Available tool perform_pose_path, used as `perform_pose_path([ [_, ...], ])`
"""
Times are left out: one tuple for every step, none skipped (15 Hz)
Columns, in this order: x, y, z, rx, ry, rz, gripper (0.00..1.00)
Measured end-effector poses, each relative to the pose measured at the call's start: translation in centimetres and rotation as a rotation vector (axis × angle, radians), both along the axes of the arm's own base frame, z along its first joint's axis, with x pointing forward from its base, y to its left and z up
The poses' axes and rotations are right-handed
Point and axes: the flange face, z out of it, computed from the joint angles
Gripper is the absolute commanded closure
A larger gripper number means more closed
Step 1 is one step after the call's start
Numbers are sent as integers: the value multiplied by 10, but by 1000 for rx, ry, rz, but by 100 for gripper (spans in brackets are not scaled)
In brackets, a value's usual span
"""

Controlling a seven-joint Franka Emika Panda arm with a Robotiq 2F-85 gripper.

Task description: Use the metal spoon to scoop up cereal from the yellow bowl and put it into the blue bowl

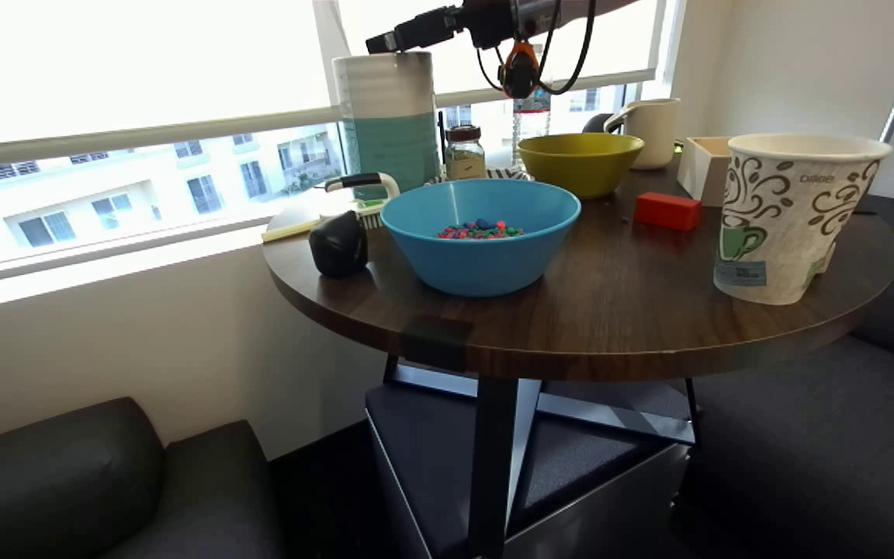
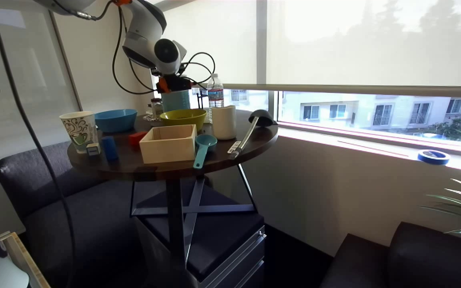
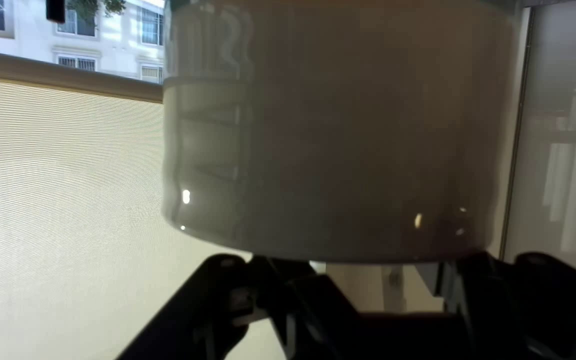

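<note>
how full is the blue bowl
Partly full: in an exterior view, colourful bits lie inside the blue bowl, below its back rim. The near wall hides their depth.

In an exterior view, the camera looks across the round table from near its side with the blue bowl; in an exterior view, from farther, at its side with the wooden box. Both face the window blinds and share this table. The wrist view, upside down, very closely faces the tall cylinder.
</note>
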Motion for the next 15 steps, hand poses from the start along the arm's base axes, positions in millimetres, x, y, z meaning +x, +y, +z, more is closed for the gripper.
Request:
perform_pose_path([
  [0,1,1,1,-2,2,5],
  [1,2,3,1,-6,4,1],
  [1,4,7,1,-14,7,0],
  [2,5,11,0,-22,10,0],
  [2,7,17,-1,-33,14,0],
  [2,9,25,-3,-47,19,0],
  [2,11,33,-7,-61,25,0],
  [0,13,41,-18,-75,34,0],
  [-3,16,50,-33,-84,36,0],
  [-6,19,60,-59,-87,32,0],
  [-11,22,71,-92,-89,24,0],
  [-16,28,82,-119,-87,10,0],
  [-23,34,94,-146,-86,-8,0],
  [-30,41,106,-173,-88,-30,0],
  [-38,47,117,-197,-87,-58,0],
])
